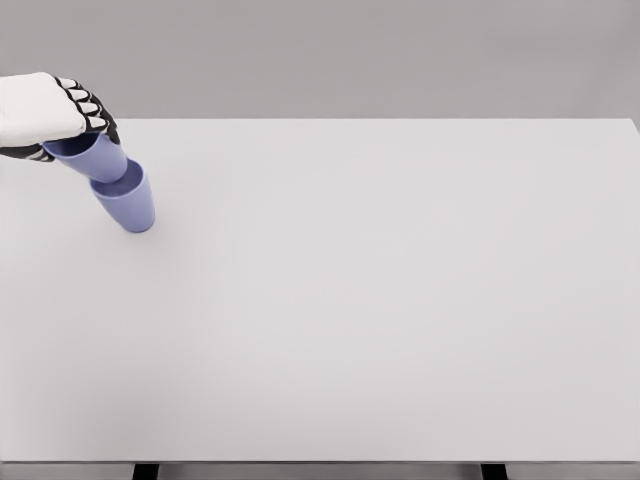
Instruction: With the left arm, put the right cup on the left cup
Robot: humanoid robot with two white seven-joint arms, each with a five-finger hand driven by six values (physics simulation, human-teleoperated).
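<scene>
The upper cup (92, 157), a smooth periwinkle-blue plastic tumbler with no handle, sits directly under the left hand (55, 112), its rim tucked up against the palm and fingertips. It leans, its base pointing down and away from the hand toward the desk's middle. That base has entered the mouth of the lower cup (128, 200), an identical periwinkle-blue tumbler just below and beyond the hand, which stands on the desk and also appears tilted the same way. The two read as partly nested, one inside the other, though how deep the upper one has gone cannot be told from this angle.

The left hand, white-shelled with dark jointed fingers (90, 108), is curled over the upper cup's rim and clamped on it from above; the dark thumb shows below the palm, at the left of the cup's rim. The right hand does not show at all.

Around the pair, the pale grey flat desk (400, 300) stretches wide out from the hand to the far side, with two dark legs just visible at the bottom edge.

By my reading, the stacking step is nearly finished: the carried cup is already in the other, but both lean rather than stand square. The next move likely calls for easing the upper cup straight and down until it seats, then opening the fingers gently and lifting the hand clear upward. Letting go while tilted could tip the stack.
</scene>
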